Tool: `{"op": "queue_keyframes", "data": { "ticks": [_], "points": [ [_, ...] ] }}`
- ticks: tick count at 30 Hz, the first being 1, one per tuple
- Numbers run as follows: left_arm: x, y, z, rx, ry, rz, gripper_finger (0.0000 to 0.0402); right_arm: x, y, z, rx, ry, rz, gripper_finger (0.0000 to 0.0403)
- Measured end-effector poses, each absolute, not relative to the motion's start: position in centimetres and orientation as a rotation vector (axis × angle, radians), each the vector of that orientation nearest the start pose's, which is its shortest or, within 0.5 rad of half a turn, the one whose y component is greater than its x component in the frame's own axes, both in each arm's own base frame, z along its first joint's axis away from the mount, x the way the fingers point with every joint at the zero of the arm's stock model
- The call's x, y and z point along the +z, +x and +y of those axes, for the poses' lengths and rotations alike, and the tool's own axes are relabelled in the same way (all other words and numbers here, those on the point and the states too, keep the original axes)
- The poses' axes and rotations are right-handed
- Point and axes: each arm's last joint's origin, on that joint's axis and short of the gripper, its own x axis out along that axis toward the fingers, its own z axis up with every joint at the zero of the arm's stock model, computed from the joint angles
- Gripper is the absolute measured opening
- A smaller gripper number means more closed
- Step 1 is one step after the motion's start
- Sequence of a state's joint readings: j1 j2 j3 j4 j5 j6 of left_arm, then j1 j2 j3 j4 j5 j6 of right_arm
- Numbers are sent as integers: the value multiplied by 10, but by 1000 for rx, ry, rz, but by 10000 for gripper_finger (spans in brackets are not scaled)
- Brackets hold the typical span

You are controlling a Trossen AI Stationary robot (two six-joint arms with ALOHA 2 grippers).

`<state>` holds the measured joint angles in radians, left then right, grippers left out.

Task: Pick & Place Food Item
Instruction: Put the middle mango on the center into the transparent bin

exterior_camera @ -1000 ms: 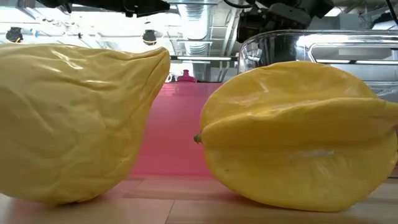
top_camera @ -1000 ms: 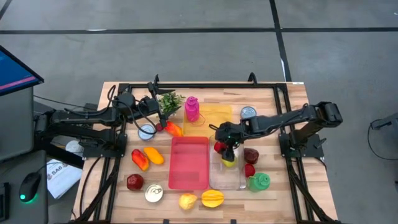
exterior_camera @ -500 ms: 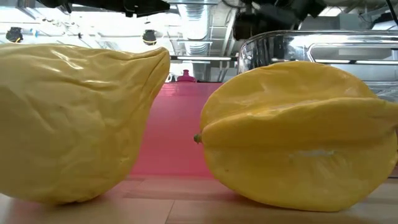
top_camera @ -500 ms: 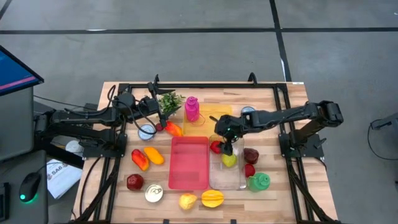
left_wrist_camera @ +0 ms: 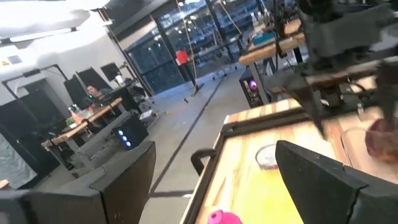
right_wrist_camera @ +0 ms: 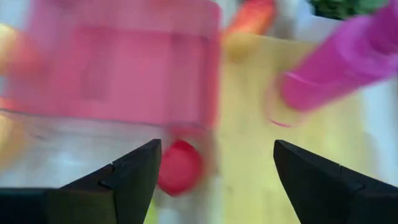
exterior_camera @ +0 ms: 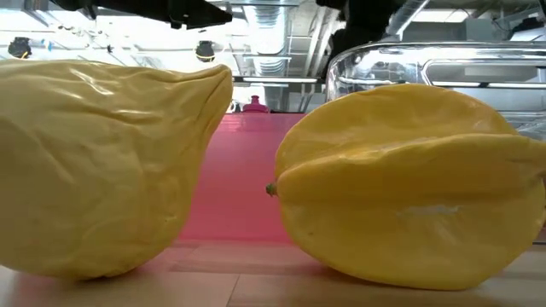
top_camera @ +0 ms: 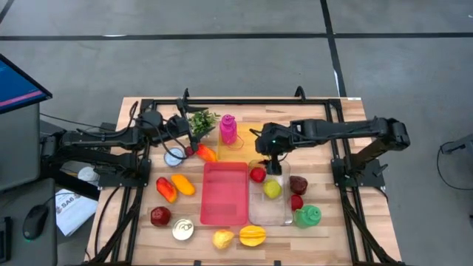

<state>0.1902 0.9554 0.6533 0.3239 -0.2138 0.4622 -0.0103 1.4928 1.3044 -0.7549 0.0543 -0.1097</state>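
Two yellow fruits [top_camera: 238, 237] lay at near edge. Clear tray [top_camera: 269, 212] held two: green-yellow fruit [top_camera: 273, 189], red fruit [top_camera: 257, 174]. Right gripper [top_camera: 272, 159] hovered above, fingers spread, empty. Left gripper [top_camera: 182, 125] spread, far left.

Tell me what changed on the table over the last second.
The right gripper pulled back from over the clear tray toward the yellow board, fingers open and empty. The yellow-green fruit it hovered over now lies uncovered in the tray, with the red fruit at the tray's rim. The left gripper and everything else stayed put.
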Motion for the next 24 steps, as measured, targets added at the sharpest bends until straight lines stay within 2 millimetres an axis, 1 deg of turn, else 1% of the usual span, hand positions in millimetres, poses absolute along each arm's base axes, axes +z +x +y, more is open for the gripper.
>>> {"op": "queue_keyframes", "data": {
  "ticks": [4,6,8,12,15,19,20,22,24],
  "points": [
    [303,210,47,397,456,93,319,304,303,-16,-75,-233,972,281],
    [303,210,47,397,456,95,319,305,298,-23,-75,-269,998,263],
    [303,210,47,399,456,94,319,308,297,-28,-75,-294,985,240],
    [303,210,47,400,456,99,319,309,286,-40,-62,-292,984,175],
    [299,210,46,385,454,138,319,303,270,-48,-99,-254,980,113],
    [289,210,43,357,367,218,319,290,249,-55,-165,-220,864,29],
    [286,210,42,351,340,244,319,288,246,-56,-180,-203,814,15],
    [280,209,40,339,289,298,319,284,237,-56,-203,-171,714,8],
    [273,207,39,333,227,360,319,281,230,-56,-233,-140,616,20]
  ]
}}
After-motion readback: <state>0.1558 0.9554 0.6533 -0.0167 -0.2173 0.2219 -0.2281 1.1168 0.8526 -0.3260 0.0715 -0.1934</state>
